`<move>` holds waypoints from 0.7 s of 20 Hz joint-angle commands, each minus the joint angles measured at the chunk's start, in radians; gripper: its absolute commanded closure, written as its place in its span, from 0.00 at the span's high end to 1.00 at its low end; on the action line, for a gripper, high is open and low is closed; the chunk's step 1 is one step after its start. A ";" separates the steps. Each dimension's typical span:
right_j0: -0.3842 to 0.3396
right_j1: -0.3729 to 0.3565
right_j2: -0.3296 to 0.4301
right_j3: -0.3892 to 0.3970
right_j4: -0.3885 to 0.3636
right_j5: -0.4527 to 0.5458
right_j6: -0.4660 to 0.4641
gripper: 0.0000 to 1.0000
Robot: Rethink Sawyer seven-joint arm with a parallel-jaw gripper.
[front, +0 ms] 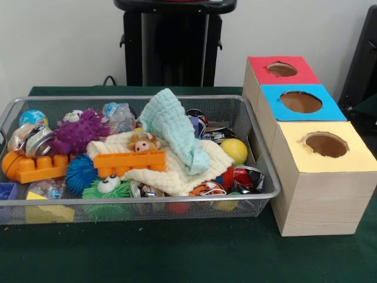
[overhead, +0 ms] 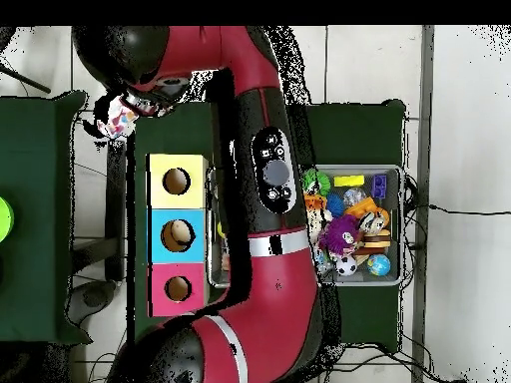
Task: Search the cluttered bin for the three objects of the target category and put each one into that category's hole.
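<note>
The wire mesh bin (front: pixel 259 197) sits on the green table, full of toys; it also shows in the overhead view (overhead: pixel 401 224), half hidden by my arm. Crinkly wrappers lie among the clutter: a clear one at the back (front: pixel 121 116), a silvery one at the left (front: pixel 32 140) and a red and silver one at the right (front: pixel 244 178). My gripper (overhead: pixel 125 108) shows only in the overhead view, beyond the yellow box (overhead: pixel 177 181). It is shut on a white wrapper (overhead: pixel 114 120) with coloured blotches, held off the side of the table.
Three wooden boxes stand in a row beside the bin, with red (front: pixel 281 69), blue (front: pixel 300 102) and yellow (front: pixel 326 144) tops, each with a round hole. A pale yellow cloth (front: pixel 177 171) and a mint cloth (front: pixel 174 127) cover the bin's middle. The robot's pedestal (front: pixel 174 44) stands behind.
</note>
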 commanded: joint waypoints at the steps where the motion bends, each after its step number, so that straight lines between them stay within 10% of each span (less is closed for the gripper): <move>1: -0.009 0.094 0.156 -0.159 -0.182 0.168 -0.400 0.00; 14: -0.069 0.146 0.636 -0.295 -0.703 0.313 -0.573 0.00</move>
